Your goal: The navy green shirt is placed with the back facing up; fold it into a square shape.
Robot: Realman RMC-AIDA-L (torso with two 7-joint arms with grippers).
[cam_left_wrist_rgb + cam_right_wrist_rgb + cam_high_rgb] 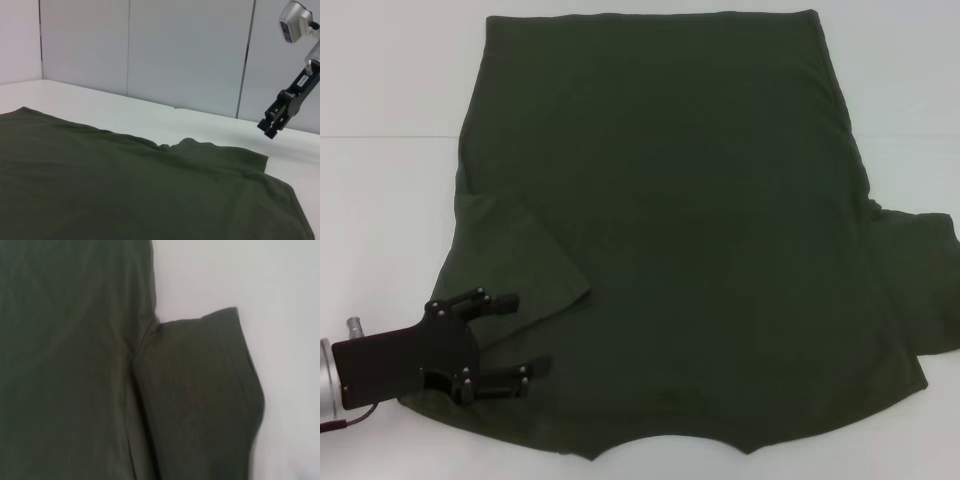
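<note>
Head view showed the black left gripper [510,340] nearest the robot, low at the near-left corner of the plain dark olive-green short-sleeved shirt [690,250], its two fingers spread apart and holding nothing. The upper finger lay over the edge of the left sleeve [510,270], which was already turned inward onto the body of the shirt; the lower finger lay over the cloth close to the near edge. From this gripper the shirt stretched forward and to the right, so any fold made from here would carry fabric across toward the middle.

The shirt lay flat on the white desk [380,90], collar notch at the near edge, straight hem at the far edge, its long axis running away from the robot. Its right sleeve [920,290] still stuck out sideways, unfolded, almost at the right border of the head view. The right wrist view looked down on that sleeve [200,395] and the bare desk beside it.

The right gripper [275,122], seen only from the left wrist view, hung in the air above the desk on the far side of the shirt; whether it was open could not be told. It seemed the nearer arm for the loose right sleeve. Bare desk surrounded the shirt on the left and far sides, leaving room to move.
</note>
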